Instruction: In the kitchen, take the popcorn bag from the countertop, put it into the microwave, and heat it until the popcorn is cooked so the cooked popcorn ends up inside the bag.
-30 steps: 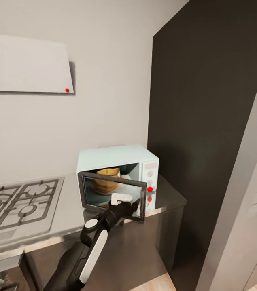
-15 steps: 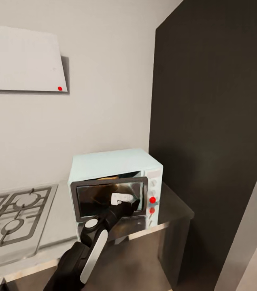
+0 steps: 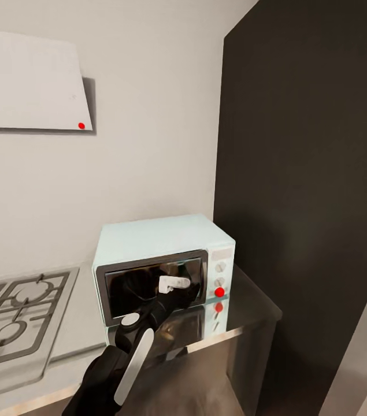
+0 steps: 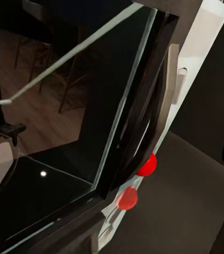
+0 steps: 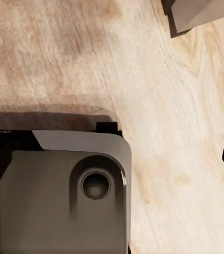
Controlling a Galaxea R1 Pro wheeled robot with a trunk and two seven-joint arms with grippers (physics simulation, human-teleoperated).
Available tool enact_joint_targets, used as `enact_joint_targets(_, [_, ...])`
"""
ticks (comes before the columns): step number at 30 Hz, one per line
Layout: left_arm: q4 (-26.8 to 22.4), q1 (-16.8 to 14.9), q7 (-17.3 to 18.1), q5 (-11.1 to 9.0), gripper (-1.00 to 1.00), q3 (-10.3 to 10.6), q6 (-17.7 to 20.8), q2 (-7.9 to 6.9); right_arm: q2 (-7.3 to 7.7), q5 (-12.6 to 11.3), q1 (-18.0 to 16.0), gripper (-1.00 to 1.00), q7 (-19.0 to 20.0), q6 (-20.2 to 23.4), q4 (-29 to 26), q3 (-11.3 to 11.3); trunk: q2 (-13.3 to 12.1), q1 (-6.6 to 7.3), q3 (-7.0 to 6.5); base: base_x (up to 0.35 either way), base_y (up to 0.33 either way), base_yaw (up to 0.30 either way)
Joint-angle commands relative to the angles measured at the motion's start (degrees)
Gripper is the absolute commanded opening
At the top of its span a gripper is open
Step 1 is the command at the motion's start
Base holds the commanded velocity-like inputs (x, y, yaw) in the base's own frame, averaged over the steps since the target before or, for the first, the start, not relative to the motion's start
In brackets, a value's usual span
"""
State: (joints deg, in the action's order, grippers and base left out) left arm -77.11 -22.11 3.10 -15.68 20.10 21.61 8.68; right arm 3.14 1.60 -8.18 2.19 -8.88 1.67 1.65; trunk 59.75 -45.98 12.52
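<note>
Microwave (image 3: 160, 242), pale mint-blue, sits on the grey reflective table (image 3: 247, 306) directly ahead of the left gripper (image 3: 174, 284), its back toward the white wall and a tall dark panel (image 3: 304, 173) rising beside it on the gripper's right. The dark glass door (image 3: 148, 283) lies flat against the front of the box, apparently closed. The left gripper rests against the glass near the door's handle edge, a white block on its wrist facing the head camera; its fingers are hidden against the dark glass, so whether they are spread or pressed together cannot be told. Just right of the gripper runs the control strip with 2 white knobs (image 3: 221, 267) and 1 round red light (image 3: 219, 292) below them; the table mirrors that red light just underneath.

In the left wrist view the door glass (image 4: 64, 132) shows very close, with dim reflections of a wooden floor and furniture, and the red light (image 4: 147, 165) sits just past the door's edge, its reflection below it. The popcorn bag cannot be made out behind the dark glass.

Well to the gripper's left a steel gas hob (image 3: 15, 312) with grates lies in the table. High on the wall to the left hangs a white panel (image 3: 27, 81) with a small red dot at its lower corner.

The right wrist view looks down on a pale wooden floor (image 5: 170, 106) and a dark rounded part of the robot's base (image 5: 59, 196); the right gripper's state cannot be told.
</note>
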Motion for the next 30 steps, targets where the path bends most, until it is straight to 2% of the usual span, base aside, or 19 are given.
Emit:
enact_joint_targets(1, [-0.07, -0.04, 0.07, -0.32, 1.0, -0.06, 0.31, 0.02, 0.02, 0.15, -0.08, 1.0, 0.19, -0.35, 0.18, 0.19, 0.05, -0.01, 0.08, 0.0, 0.0, 0.0])
enact_joint_targets(8, [-0.14, -0.04, 0.07, -0.24, 1.0, -0.06, 0.36, -0.02, 0.02, 0.15, -0.08, 1.0, 0.19, -0.35, 0.18, 0.19, 0.05, -0.01, 0.08, 0.005, 0.0, 0.0])
enact_joint_targets(21, [-0.23, -0.04, 0.07, -0.24, 1.0, -0.12, 0.27, -0.07, 0.02, 0.15, -0.08, 1.0, 0.19, -0.34, 0.18, 0.19, 0.05, -0.01, 0.08, 0.097, 0.0, 0.0])
enact_joint_targets(26, [-0.4, -0.04, -0.56, -0.23, 1.0, 3.19, 0.36, -0.07, 0.11, 0.15, -0.08, 1.0, 0.19, -0.29, 0.18, 0.19, 0.05, -0.01, 0.08, -0.263, 0.0, 0.0])
enact_joint_targets(30, [-0.41, -0.04, -0.63, -0.23, 1.0, 3.65, 0.36, -0.05, 0.05, 0.15, -0.08, 1.0, 0.19, -0.27, 0.18, 0.19, 0.05, -0.01, 0.08, -0.341, 0.0, 0.0])
